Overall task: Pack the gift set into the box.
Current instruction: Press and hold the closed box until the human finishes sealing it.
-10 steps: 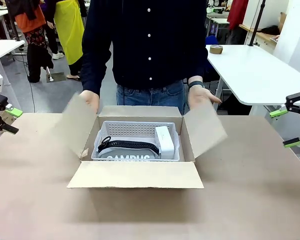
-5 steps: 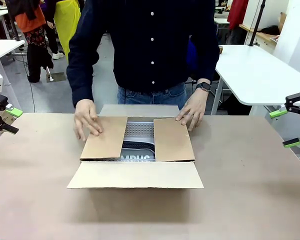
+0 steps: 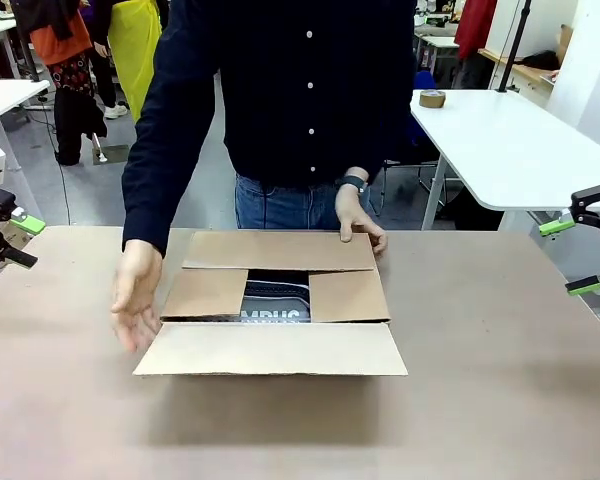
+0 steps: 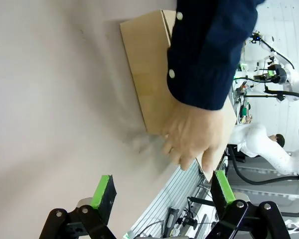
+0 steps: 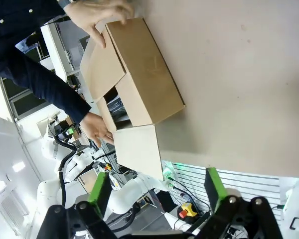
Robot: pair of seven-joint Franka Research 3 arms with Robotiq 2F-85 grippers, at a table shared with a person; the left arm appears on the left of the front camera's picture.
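My left gripper (image 3: 26, 240) hangs at the table's (image 3: 70, 400) left edge, jaws spread wide, holding nothing. A person's hand (image 3: 135, 297) hovers just beside the box (image 3: 270, 348), which stands mid-table with side and far flaps folded in and the near flap out. The basket (image 3: 276, 300) sits inside, glimpsed through the gap. The other hand (image 3: 360, 222) rests on the far flap. At right, my right gripper (image 3: 572, 256) is likewise spread and empty.
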